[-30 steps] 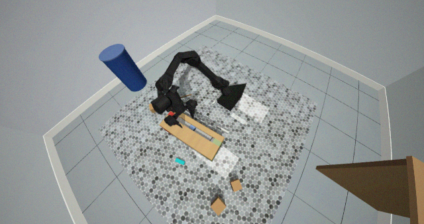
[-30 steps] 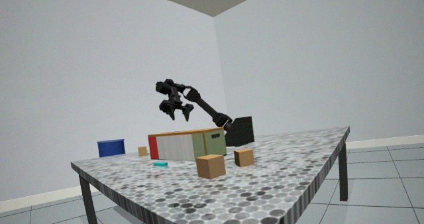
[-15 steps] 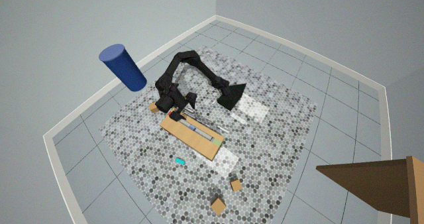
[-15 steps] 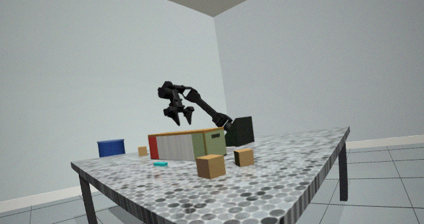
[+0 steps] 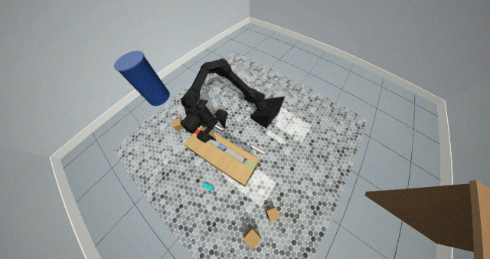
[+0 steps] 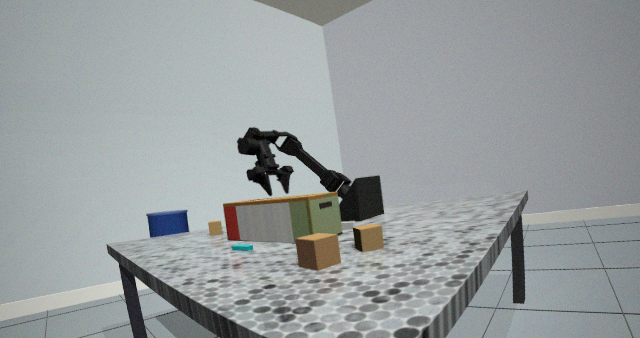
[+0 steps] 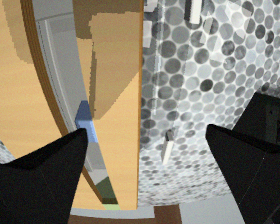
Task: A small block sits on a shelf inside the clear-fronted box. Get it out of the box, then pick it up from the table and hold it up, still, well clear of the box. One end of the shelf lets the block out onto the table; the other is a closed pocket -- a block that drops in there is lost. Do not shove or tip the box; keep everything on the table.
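Note:
The box (image 5: 220,159) (image 6: 265,223) (image 7: 125,175) stands upright on the table, with a long slot in its wooden top, a red end section (image 5: 197,131) (image 6: 232,223) and a green end section (image 5: 250,164) (image 6: 325,220). The small blue block (image 5: 222,147) (image 7: 86,127) shows through the slot, inside the box around mid-length; the exterior view does not show it. My gripper (image 5: 217,132) (image 6: 279,193) (image 7: 149,133) is open and empty, pointing down above the box, toward the red end. One finger is over the slot side, the other beyond the box's edge on the arm's side.
Wooden cubes stand behind the red end (image 5: 177,124) (image 6: 215,228) and beyond the green end (image 5: 272,214) (image 5: 252,238). A teal piece (image 5: 207,186) (image 6: 242,247) lies in front of the box. White bars (image 5: 257,149) (image 5: 276,136) lie on the arm's side. A blue cylinder (image 5: 143,79) (image 6: 168,224) stands beyond the table.

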You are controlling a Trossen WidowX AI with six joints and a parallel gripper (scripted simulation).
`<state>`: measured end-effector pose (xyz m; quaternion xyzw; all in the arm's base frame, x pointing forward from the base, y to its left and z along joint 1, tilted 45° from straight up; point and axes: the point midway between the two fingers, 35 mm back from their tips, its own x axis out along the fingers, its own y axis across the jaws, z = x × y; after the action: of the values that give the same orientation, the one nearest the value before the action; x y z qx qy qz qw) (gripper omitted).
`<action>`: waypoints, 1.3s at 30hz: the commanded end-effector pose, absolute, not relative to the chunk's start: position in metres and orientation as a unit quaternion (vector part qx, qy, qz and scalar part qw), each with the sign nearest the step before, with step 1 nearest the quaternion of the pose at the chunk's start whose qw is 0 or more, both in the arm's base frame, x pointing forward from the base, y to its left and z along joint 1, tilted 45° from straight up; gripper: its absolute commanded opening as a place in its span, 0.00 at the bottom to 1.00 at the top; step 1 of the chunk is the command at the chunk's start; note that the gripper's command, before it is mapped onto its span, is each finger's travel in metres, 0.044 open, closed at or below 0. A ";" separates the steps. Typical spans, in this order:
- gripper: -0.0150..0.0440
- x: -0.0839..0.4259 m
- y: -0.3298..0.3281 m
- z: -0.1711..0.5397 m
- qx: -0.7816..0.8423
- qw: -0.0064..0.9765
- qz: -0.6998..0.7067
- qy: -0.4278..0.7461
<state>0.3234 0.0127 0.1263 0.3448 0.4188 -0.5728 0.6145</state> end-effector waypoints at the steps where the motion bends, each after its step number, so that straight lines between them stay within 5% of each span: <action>1: 0.93 0.324 0.007 0.119 0.340 0.616 -0.573 0.421; 39: 0.93 0.325 -0.011 0.079 0.344 0.615 -0.573 0.418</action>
<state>0.3276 -0.0174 0.0861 0.3443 0.4174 -0.5717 0.6167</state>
